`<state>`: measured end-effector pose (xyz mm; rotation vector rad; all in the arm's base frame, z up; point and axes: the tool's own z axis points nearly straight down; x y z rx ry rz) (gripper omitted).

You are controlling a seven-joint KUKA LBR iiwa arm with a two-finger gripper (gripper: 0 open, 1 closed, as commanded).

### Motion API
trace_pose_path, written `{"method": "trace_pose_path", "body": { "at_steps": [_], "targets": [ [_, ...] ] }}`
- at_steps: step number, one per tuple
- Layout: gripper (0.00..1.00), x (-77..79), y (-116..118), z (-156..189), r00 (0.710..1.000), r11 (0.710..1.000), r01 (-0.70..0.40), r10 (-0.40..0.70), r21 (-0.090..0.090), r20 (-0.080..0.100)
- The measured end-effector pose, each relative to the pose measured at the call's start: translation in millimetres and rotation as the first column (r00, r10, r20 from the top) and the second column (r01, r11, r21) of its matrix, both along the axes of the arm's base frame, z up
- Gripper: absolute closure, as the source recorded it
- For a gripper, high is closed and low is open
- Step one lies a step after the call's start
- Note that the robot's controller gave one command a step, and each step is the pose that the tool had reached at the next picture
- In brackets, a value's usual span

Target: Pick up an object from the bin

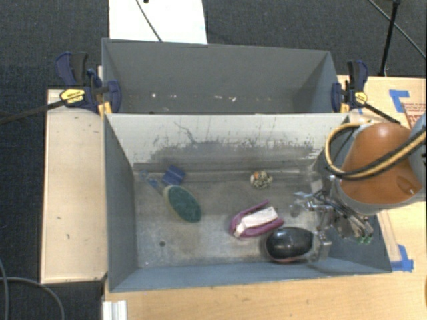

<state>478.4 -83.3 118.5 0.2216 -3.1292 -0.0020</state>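
At the front right corner of the bin point(124, 199), the hand point(319, 227) hangs just beside a glossy black oval object point(287, 243). Whether the hand is open or closed cannot be told.

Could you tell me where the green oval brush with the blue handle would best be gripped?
Probably across the brush's green oval head, on its two long sides, from straight above: it lies flat and slantwise, clear of other things, while its blue handle is short and near the rear wall.
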Motion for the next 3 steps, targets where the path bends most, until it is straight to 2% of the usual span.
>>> {"method": "trace_pose_path", "body": {
  "at_steps": [1,2,3],
  "targets": [
    [0.0,5.9,17,-47,0.993,0.993,-0.115,0.115,-0.004,0.016],
    [1.0,6.2,17,-45,0.993,0.993,-0.118,0.118,-0.004,0.017],
    [1.0,7.9,2,100,0.989,0.989,-0.15,0.15,-0.004,0.014]
  ]
}}
